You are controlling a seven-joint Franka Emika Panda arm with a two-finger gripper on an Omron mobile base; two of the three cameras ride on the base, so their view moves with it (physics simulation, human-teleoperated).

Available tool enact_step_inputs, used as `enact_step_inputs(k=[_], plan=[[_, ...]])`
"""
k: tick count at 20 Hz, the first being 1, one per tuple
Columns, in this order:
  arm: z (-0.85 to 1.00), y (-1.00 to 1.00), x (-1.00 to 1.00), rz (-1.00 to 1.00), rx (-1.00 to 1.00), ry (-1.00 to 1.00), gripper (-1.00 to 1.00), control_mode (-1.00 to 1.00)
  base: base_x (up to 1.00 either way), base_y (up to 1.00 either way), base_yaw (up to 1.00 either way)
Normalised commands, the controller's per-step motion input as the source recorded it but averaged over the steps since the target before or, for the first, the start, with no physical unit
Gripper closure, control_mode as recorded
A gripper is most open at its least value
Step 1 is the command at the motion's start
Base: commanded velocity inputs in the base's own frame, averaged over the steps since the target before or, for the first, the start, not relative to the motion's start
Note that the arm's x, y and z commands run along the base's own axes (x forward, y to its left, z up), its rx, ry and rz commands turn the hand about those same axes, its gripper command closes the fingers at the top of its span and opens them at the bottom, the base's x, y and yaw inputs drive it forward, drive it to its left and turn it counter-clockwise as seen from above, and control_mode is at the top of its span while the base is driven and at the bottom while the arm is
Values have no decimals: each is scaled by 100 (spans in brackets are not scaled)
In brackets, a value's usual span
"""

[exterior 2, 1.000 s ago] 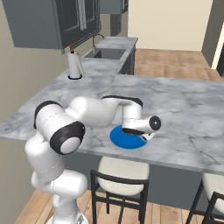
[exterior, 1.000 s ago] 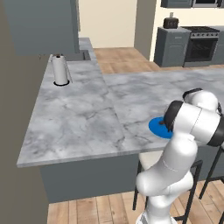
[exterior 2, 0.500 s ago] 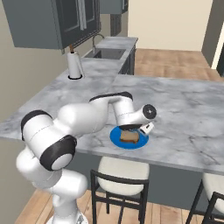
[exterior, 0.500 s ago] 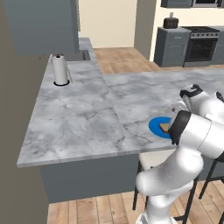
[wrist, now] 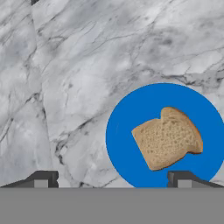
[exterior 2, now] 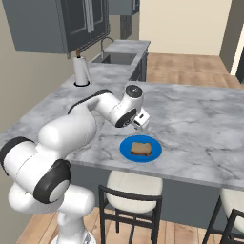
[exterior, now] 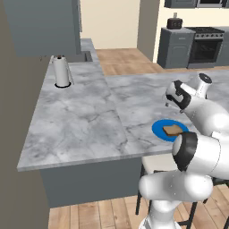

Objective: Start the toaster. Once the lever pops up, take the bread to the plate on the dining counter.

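Since a second ago the gripper [exterior 2: 141, 121] has lifted off the plate and drawn back above the table, leaving the bread behind on the plate.

The table [exterior: 80, 120], a wide island with a grey-veined marble top over dark grey fronts, runs across both base views. The white arm reaches over its near edge. At the table's far left corner stands a paper towel roll [exterior: 61, 71], upright and well apart from everything else. A white-seated stool with a dark frame [exterior 2: 129, 200] sits below the table's near edge, under the plate. Far across the room a dark boxy shape on a back cabinet is probably the toaster [exterior: 174, 22], though it is too small to be sure.

The blue plate [exterior 2: 127, 147] lies flat near the table's front edge. The brown bread [exterior 2: 141, 148] lies flat on it, roughly in the middle, well inside the rim.

The gripper hangs above the marble, up and to one side of the plate, with its fingers spread wide and nothing between them.
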Motion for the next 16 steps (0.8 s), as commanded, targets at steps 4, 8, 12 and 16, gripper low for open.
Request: enact_step_inputs(k=[4,8,12,16], plan=[[68,69,-24,0,-13,20,-100,-100,0,0,0],[44,61,-53,0,-13,17,-100,-100,0,0,0],[25,22,-89,0,-9,12,-100,-100,0,0,0],[11,16,-79,3,-4,13,-100,-100,0,0,0]])
